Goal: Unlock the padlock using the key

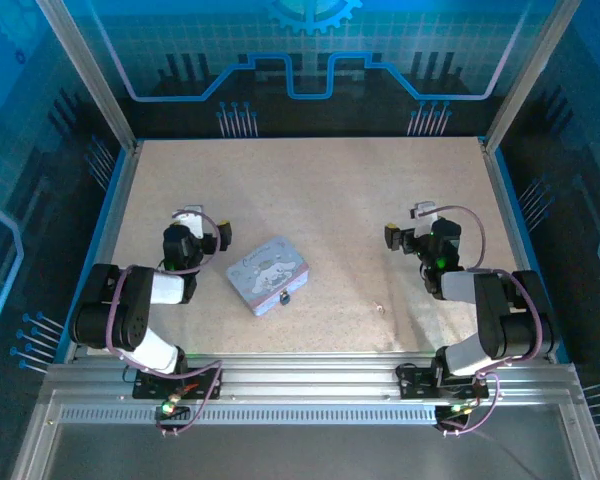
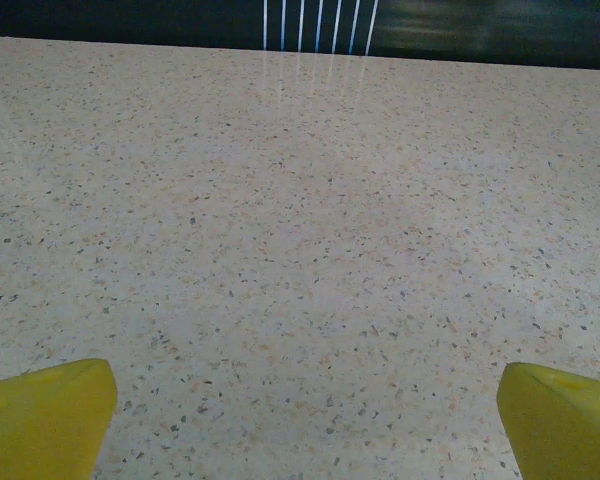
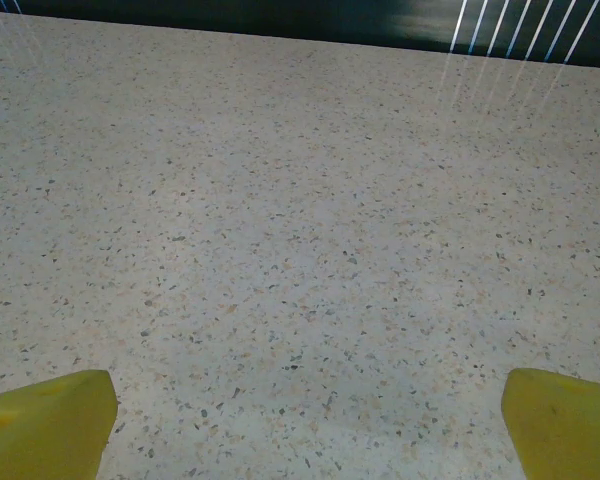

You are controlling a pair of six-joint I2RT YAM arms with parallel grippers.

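Note:
A tiny teal padlock [image 1: 284, 297] hangs at the near right edge of the pale blue cartoon tin [image 1: 267, 274], mid-table. The key [image 1: 382, 308] is a pale speck on the tabletop, to the right of the tin. My left gripper [image 1: 198, 228] hovers left of the tin, facing the far wall. Its yellow fingertips [image 2: 45, 415] are spread wide, so the left gripper [image 2: 305, 420] is open over bare table. My right gripper [image 1: 412, 228] sits to the tin's right, beyond the key. The right gripper [image 3: 310, 425] is also open, with only speckled table between its fingertips [image 3: 50, 420].
The speckled tabletop [image 1: 310, 190] is bounded by a blue rim and metal posts, with dark walls [image 1: 310, 100] at the back. An aluminium rail [image 1: 310, 375] runs along the near edge by the arm bases.

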